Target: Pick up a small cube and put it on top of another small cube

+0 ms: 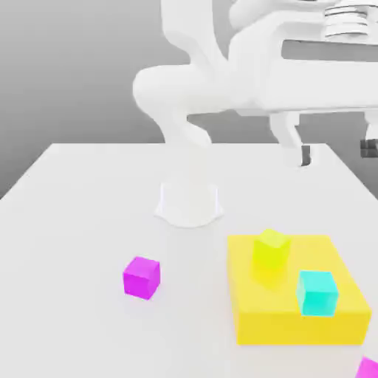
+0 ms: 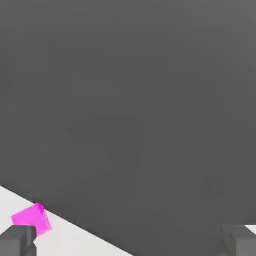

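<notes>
White table [image 1: 74, 221] with magenta cube [image 1: 141, 277], yellow block [image 1: 295, 317]; fingers [image 2: 17, 241] spread wide, empty.

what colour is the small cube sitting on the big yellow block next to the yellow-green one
Cyan cube; clearest in the exterior view, resting on the yellow block.

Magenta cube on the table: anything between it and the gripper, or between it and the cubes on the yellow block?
Nothing visible. The magenta cube sits alone on the white table; the gripper hangs high above, empty. The yellow-green cube and cyan cube stand uncovered on the yellow block, bare table lying between.
</notes>
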You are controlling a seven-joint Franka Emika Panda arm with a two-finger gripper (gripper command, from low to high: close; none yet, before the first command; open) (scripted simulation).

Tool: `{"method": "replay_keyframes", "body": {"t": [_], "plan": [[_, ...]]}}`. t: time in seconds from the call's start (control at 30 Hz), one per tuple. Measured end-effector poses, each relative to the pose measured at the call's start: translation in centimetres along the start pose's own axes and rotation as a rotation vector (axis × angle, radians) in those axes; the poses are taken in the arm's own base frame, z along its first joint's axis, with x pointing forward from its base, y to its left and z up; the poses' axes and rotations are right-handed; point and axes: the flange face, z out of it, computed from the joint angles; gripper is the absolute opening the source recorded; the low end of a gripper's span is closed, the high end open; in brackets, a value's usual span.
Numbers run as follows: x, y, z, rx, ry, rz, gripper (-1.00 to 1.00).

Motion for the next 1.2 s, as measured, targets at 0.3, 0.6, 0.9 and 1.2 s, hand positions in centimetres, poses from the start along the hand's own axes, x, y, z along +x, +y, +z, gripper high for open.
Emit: {"method": "replay_keyframes", "body": {"t": [0.3, 0.6, 0.9, 1.2], "plan": [[-5.3, -4.8, 15.6, -0.066, -0.194, -0.233, 0.0], [-12.5, -5.7, 30.1, -0.105, -0.316, -0.384, 0.0], [-12.4, -5.8, 29.7, -0.106, -0.318, -0.385, -1.0], [-11.9, -4.9, 18.5, -0.103, -0.319, -0.423, -1.0]]}}
